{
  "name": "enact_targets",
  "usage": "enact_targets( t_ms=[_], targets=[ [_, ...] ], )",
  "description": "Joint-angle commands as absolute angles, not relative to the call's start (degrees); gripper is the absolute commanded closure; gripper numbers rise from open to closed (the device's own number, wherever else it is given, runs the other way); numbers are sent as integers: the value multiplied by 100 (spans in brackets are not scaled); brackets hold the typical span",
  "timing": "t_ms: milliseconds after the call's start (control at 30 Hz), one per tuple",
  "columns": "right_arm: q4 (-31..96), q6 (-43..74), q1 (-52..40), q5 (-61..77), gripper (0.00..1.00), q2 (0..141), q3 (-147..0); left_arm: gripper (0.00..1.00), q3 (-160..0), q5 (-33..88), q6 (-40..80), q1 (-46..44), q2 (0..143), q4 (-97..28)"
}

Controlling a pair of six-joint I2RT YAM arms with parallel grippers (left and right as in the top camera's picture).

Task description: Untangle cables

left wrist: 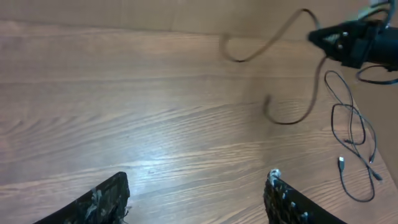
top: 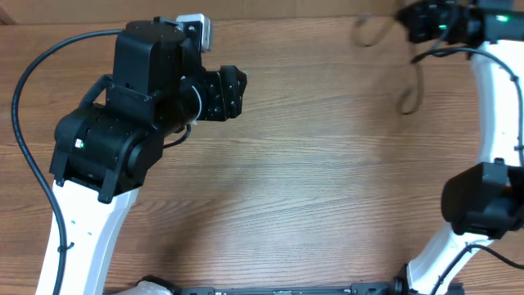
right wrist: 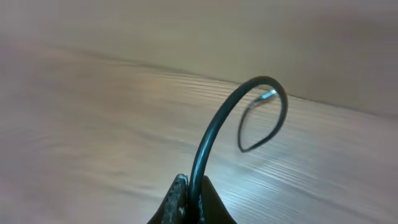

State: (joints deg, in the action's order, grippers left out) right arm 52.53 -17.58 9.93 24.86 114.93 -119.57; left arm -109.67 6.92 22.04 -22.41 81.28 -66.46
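My right gripper [right wrist: 191, 186] is shut on a thin black cable [right wrist: 214, 130] that arcs up and curls over, with a silvery tip at its end. In the overhead view this gripper [top: 427, 23] is at the far right edge of the table, and the held cable [top: 409, 88] hangs from it, blurred. The left wrist view shows the same right gripper [left wrist: 348, 40] lifting the cable [left wrist: 267, 46] in a loop. A second thin black cable [left wrist: 351, 127] lies coiled on the table below it, with a small plug. My left gripper [left wrist: 196, 190] is open and empty above bare wood, far left of the cables [top: 233, 90].
The wooden table [top: 327, 180] fills the view. The left arm's thick black wiring [top: 24, 123] loops at the left edge. The right arm's white link [top: 495, 90] stands along the right edge.
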Motion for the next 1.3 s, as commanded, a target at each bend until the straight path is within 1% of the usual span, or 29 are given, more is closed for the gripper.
enact_targets(
  t_ms=[0, 133, 367, 500, 633, 667, 700, 767, 1000, 1267],
  targets=[
    [5096, -1643, 1441, 714, 96, 11500, -11998, 31, -11078, 755, 1968, -2255, 8114, -6611],
    [4884, -1625, 2171, 106, 96, 11500, -11996, 32, -11078, 854, 1966, -2255, 8114, -6617],
    [4584, -1498, 3614, 187, 96, 11592, -11996, 33, -11078, 1015, 1968, -2287, 8114, -6608],
    [4525, -1498, 4224, 355, 96, 11764, -11996, 33, -11078, 1007, 1966, -2388, 8114, -6528],
    [4521, -1347, 4615, 526, 96, 11968, -11996, 33, -11078, 1009, 1968, -2519, 8114, -6420],
    [4501, -1227, 4683, 526, 87, 12014, -11996, 33, -11078, 1009, 1968, -2541, 8114, -6407],
    [4464, -1096, 4731, 550, 0, 12046, -11996, 33, -11078, 1009, 1968, -2563, 8114, -6405],
    [4421, -902, 4792, 714, 0, 12062, -11996, 33, -11078, 1009, 1968, -2571, 8114, -6414],
    [4377, -897, 4644, 1918, 0, 11961, -12001, 32, -11078, 1011, 1855, -2569, 8108, -6442],
    [4254, -899, 3907, 2810, 0, 11445, -12003, 32, -11078, 1015, 1374, -2569, 7881, -6499]
  ],
)
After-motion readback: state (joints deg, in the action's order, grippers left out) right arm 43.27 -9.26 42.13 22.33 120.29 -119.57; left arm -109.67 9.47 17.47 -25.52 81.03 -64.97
